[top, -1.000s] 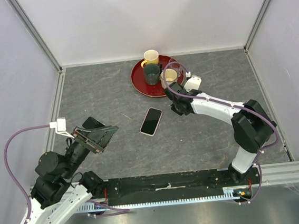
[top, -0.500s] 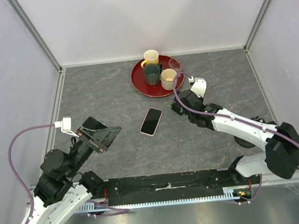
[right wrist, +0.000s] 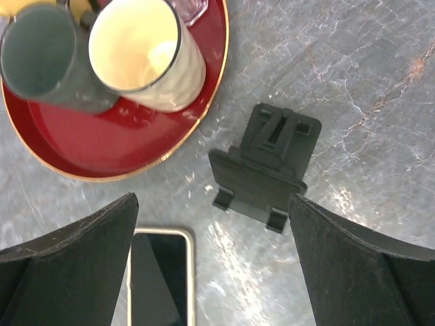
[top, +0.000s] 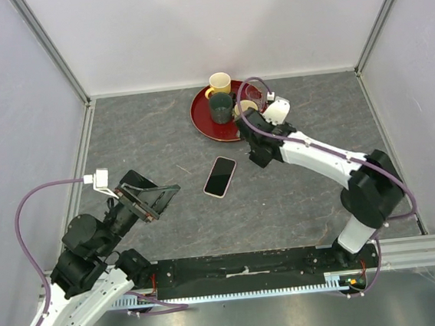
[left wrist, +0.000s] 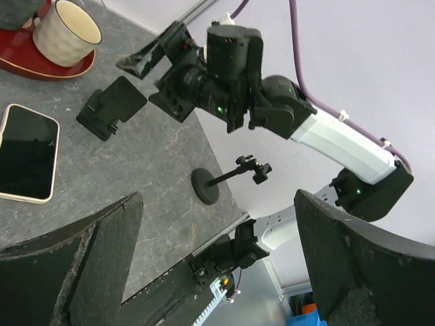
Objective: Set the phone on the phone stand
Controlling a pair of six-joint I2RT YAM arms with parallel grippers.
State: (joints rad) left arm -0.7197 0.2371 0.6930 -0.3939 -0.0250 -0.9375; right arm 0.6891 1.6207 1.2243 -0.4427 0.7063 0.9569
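Plainly, the phone lies flat, screen up, on the table, just beside the right gripper, whose jaws gape wide and empty; the left gripper gapes empty too; stiff, thin, glossy, probably slippery: pinch its long case edges; the phone stand stands beside the red plate.

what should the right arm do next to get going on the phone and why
Probably shift the right hand toward the phone and lower it, open, astride the phone's long edges. The phone lies flat on the table, untouched, while that hand hangs open and empty above the small black folding piece beside the red plate, so nothing is gripped yet.
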